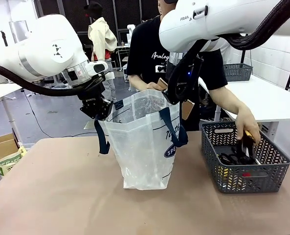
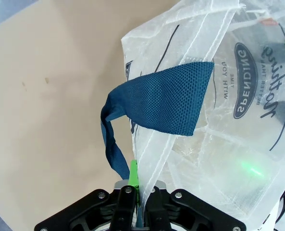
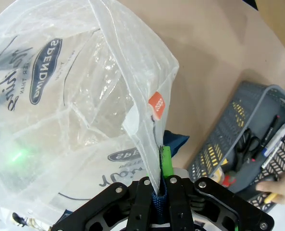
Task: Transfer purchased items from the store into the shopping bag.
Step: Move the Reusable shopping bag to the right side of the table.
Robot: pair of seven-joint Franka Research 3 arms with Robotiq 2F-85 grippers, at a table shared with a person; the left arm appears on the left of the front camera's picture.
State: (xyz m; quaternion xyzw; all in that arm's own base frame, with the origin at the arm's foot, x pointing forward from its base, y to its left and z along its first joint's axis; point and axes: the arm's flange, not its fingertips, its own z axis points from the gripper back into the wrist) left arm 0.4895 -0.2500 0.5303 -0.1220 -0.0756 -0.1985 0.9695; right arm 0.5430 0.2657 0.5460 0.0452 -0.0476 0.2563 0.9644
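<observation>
Tan table [image 1: 61, 196] (shared with a person): left gripper [image 1: 100, 113] pinches the left rim of the clear shopping bag [image 1: 145, 147], which stands mid-table. Right gripper [image 1: 175, 97] pinches its right rim. A hand [image 1: 246, 128] reaches into the grey basket [image 1: 242, 183] holding items [image 1: 235, 157].

This is a robotics lab staged as a shop checkout. Two white robot arms, the left arm [image 1: 42, 49] and the right arm [image 1: 223, 19], reach in from the upper corners over a plain tan counter [image 1: 61, 196]. On the counter are a shopping bag [image 1: 145, 147] and a grey basket [image 1: 242, 176]. Behind stand a white work table [image 1: 277, 98], a bare grey floor [image 1: 56, 117] and, at lower left, a cardboard box [image 1: 0, 144].
</observation>
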